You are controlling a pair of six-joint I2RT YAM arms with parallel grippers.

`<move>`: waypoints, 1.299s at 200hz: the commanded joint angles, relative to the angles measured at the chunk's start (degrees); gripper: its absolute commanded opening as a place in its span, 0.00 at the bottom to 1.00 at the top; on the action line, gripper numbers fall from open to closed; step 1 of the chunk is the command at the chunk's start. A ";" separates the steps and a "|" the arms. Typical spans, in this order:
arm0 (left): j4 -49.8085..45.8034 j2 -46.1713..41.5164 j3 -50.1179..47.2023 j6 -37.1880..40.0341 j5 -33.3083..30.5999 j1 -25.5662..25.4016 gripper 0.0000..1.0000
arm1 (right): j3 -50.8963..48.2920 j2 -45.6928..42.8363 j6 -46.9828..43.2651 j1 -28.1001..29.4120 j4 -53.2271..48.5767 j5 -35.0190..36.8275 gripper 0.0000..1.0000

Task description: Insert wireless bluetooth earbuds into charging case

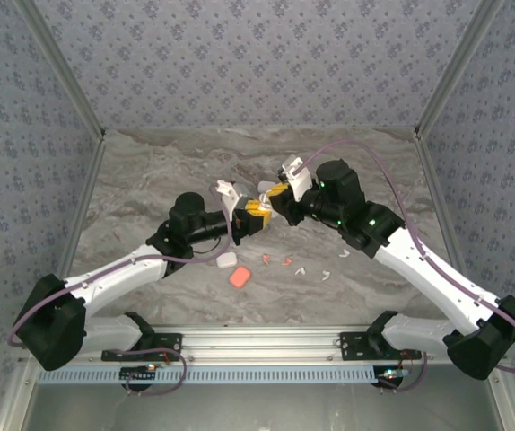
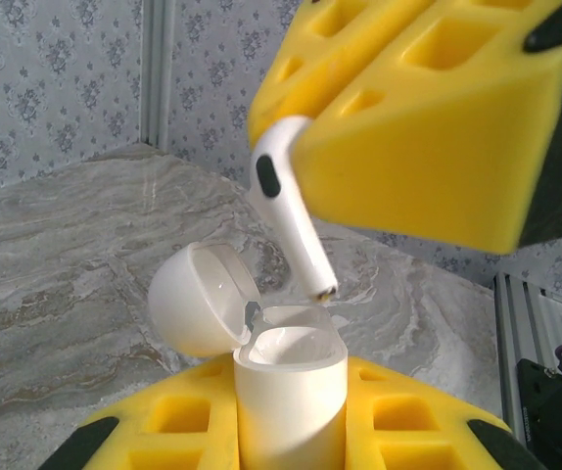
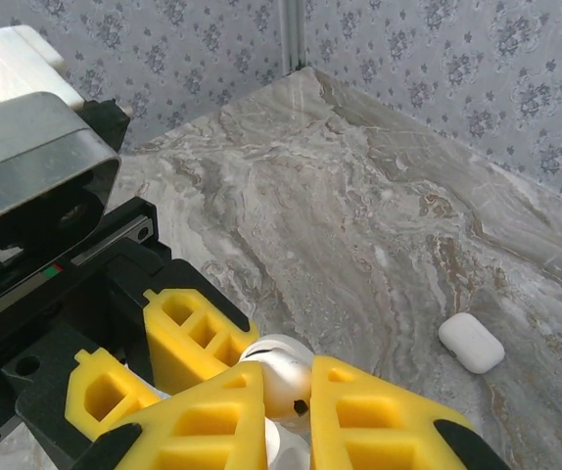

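Two grippers are meeting above the middle of the table (image 1: 150,180) in the overhead view: the left gripper (image 1: 254,216) and the right gripper (image 1: 281,197) are standing tip to tip, presumably so that one can steady a case while the other feeds it. Below them, toward the lower centre, loose earbuds (image 1: 299,269) in white and orange-red are lying scattered, with an orange-red case (image 1: 240,277) resting near them. In the left wrist view, the left gripper's yellow fingers (image 2: 408,423) at the bottom edge are clamping tight on an upright white charging case (image 2: 291,387). Its lid (image 2: 201,299) is hanging open to the left, so the mouth is facing up. From the upper right, the right gripper is pinching a white earbud (image 2: 286,206) by its head, with the stem pointing down and hovering just above the opening, not yet inside. In the right wrist view, the right gripper's fingers (image 3: 379,411) at the bottom are gripping that earbud's rounded head, and a closed white case (image 3: 471,342) is lying well apart at the lower right.
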 commanded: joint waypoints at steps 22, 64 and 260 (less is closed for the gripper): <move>2.39 -0.34 1.84 0.48 0.42 -0.41 0.00 | 0.65 -0.35 -1.03 0.66 -0.59 0.77 0.15; 2.48 -0.52 1.62 0.57 0.31 -0.45 0.00 | -0.67 -0.36 -0.78 0.76 -1.23 2.35 0.15; 3.86 -1.30 0.69 0.66 -0.54 -0.41 0.00 | 0.63 0.15 4.02 -1.90 -1.87 -10.25 0.36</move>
